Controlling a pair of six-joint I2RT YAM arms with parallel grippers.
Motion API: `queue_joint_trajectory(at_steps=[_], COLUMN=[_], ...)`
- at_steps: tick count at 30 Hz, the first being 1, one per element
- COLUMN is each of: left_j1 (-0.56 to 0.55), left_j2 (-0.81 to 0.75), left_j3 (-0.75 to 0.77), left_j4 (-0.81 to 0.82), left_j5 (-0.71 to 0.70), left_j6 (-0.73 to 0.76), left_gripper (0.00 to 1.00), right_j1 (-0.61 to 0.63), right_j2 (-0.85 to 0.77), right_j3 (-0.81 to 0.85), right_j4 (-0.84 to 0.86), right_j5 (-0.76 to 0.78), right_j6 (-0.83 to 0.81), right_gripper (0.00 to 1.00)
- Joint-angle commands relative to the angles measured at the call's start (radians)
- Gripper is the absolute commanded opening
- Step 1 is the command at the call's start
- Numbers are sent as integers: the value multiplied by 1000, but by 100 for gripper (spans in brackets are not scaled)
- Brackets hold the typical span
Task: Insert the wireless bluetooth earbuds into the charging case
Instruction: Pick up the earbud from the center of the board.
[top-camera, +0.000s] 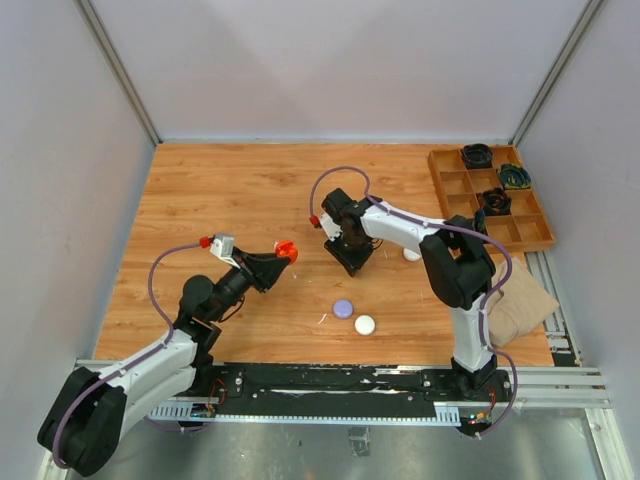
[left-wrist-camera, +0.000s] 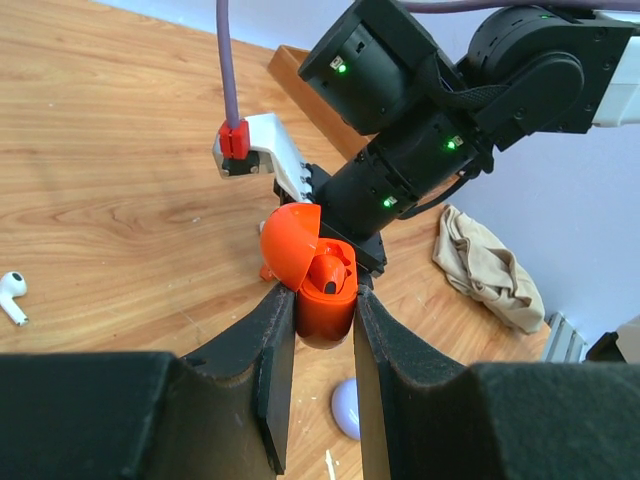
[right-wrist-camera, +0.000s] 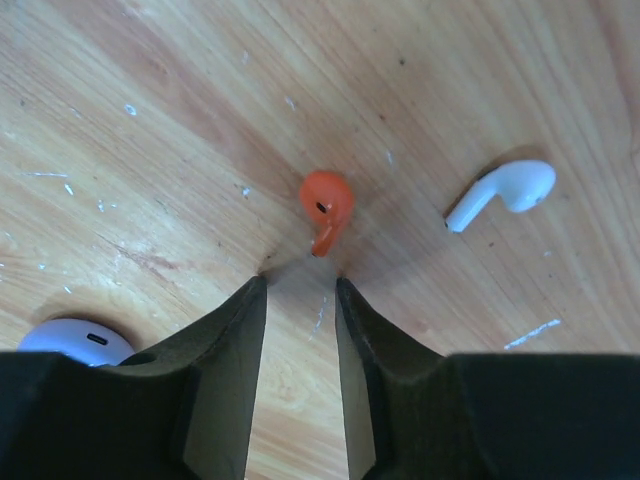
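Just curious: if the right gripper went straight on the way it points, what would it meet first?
Probably the small orange-red plastic earbud lying on the wooden table, just beyond the right gripper; depth is unclear.

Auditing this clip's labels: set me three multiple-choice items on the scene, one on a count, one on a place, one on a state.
1. Earbuds visible inside the orange-red plastic charging case: A none; B one; C three.
2. The loose orange-red plastic earbud lies: A on the wooden table ahead of the right gripper; B inside the case; C between the right fingers.
3. The case's lid: A shut; B open; C missing.
Key: B, one seated earbud shows; A, bare wood surrounds it; B, lid hinged back in the left gripper's clamp.
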Motion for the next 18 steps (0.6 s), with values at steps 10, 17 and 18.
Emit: queue_joint_trajectory(at_steps=[10, 17, 18], left_j1=[9, 8, 8], left_j2=[-61, -67, -64], left_j3=[-22, -18, -17], left_j4=[-15, -20, -18], left_j5=[-11, -14, -13], left_j6=[20, 27, 27], left_gripper=[0, 0, 0], right_j1=[13, 14, 14], right_j2=[20, 68, 76], right_j3=[138, 171, 174], right_j4=[-48, -48, -49], right_j5=[17, 26, 23], right_j6=[87, 104, 106], right_gripper=[40, 39, 38])
